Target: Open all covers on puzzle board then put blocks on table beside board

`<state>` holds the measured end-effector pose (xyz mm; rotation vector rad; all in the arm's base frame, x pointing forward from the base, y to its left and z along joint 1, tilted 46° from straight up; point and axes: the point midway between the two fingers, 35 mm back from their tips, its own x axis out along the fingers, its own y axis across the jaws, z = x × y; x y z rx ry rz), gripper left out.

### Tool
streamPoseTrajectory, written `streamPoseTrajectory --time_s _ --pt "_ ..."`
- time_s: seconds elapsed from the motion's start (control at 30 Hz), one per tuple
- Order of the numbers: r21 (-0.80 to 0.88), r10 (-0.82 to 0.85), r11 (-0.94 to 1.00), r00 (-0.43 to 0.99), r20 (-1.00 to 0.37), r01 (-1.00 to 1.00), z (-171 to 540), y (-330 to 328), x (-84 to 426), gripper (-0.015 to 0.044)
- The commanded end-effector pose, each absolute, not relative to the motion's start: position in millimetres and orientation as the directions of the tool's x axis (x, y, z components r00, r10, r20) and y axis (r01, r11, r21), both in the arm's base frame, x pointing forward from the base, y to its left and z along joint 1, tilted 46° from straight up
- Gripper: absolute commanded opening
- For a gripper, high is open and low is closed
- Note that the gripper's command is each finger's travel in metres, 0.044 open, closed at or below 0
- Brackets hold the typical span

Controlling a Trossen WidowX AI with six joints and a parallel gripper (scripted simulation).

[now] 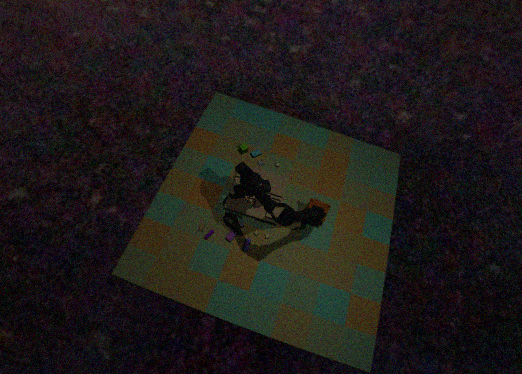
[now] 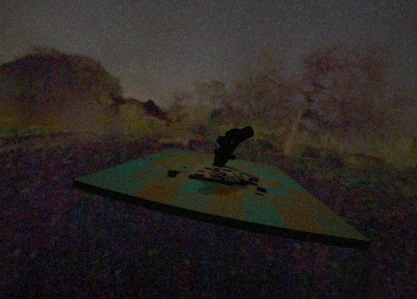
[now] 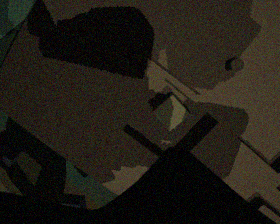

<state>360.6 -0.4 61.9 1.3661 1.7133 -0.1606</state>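
Observation:
The puzzle board (image 1: 252, 210) (image 3: 75, 105) is pale and largely hidden under the dark arm in the top view; in the exterior view it shows edge-on with dark and pale bars. My gripper (image 3: 175, 157) is shut and empty, over the board in the wrist view. A small pale-green piece (image 3: 176, 113) lies just beyond the fingertips; I cannot tell whether it is a block or a knob. Dark rails surround it. A green block (image 1: 243, 148) and a blue block (image 1: 255, 154) lie off one side. Two purple blocks (image 1: 209, 234) (image 1: 229, 237) and a blue-violet block (image 1: 247, 242) lie off the opposite side. Cover positions are too dark to tell.
The arm's base (image 1: 314, 216) stands right of the board, beside an orange patch (image 1: 320, 203). Small pale pieces (image 1: 277, 165) (image 1: 266, 236) lie near both sides of the board. The checkered table (image 1: 280, 276) is dim, with the arm's shadow across it.

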Motion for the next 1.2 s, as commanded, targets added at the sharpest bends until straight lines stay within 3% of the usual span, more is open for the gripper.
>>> streamPoseTrajectory --time_s 0.0,0.3,0.6,0.83,1.17 --pt "0.711 0.714 0.691 0.033 -0.700 0.130 62.5 -0.5 360.8 0.0000" --pt "0.633 0.714 0.640 0.034 -0.699 -0.436 62.3 -0.6 360.5 0.0000" --pt "0.346 0.715 0.378 0.034 -0.698 -0.859 62.2 -0.6 359.8 0.0000" --pt "0.045 0.716 0.091 0.034 -0.697 -0.995 62.3 -0.3 359.0 0.0000" --pt "0.024 0.716 0.070 0.034 -0.697 -0.997 62.3 -0.3 358.9 0.0000"
